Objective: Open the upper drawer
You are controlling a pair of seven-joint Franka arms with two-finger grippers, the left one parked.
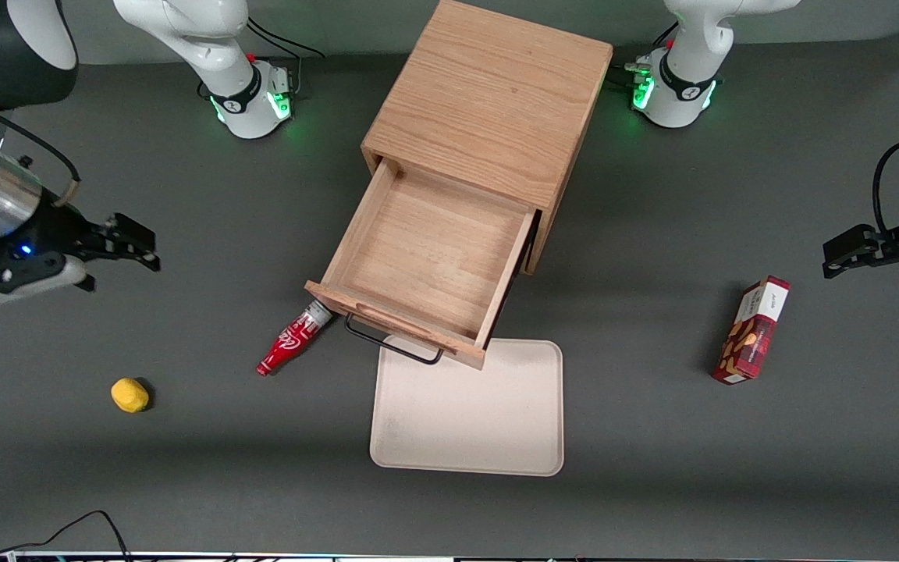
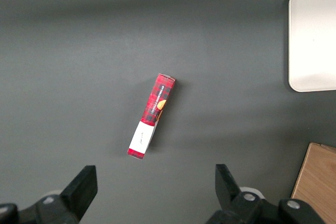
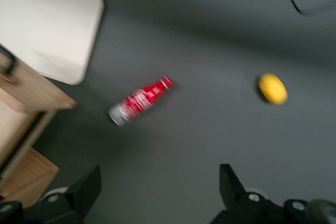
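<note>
Since it was the task's own thing, upper drawer: the upper drawer [image 1: 426, 261] stood pulled well out of the oak cabinet [image 1: 488, 101], its bare wood floor showing and nothing inside it, its front end hanging over the tray.
Handle: the black wire bar [image 1: 391, 345] hung free under the drawer's front edge; nothing of mine touched it.
My gripper: my gripper [image 1: 131, 243] was well away toward my end of the table, above bare tabletop, fingers spread apart and holding nothing; my wrist camera showed both fingers [image 3: 86, 184] apart with only the mat between them.
Step in hand: I judged the pull itself finished, with me backed off from the cabinet.
Next move: I judged little was called for beyond keeping clear of the open drawer; if more travel were wanted, I would have to come back to the bar and pull straight along the drawer's line.
Nearest things: a red bottle [image 1: 293, 340] lay on its side with its base at the drawer's front corner; the cream tray [image 1: 469, 421] lay on the table nearer the front camera, partly under the drawer front.
Farther out: a yellow lemon-like object [image 1: 129, 394] sat near my end; a red snack box [image 1: 752, 331] lay toward the parked arm's end.
In the way: I judged only the bottle a risk, being so close to the handle.
</note>
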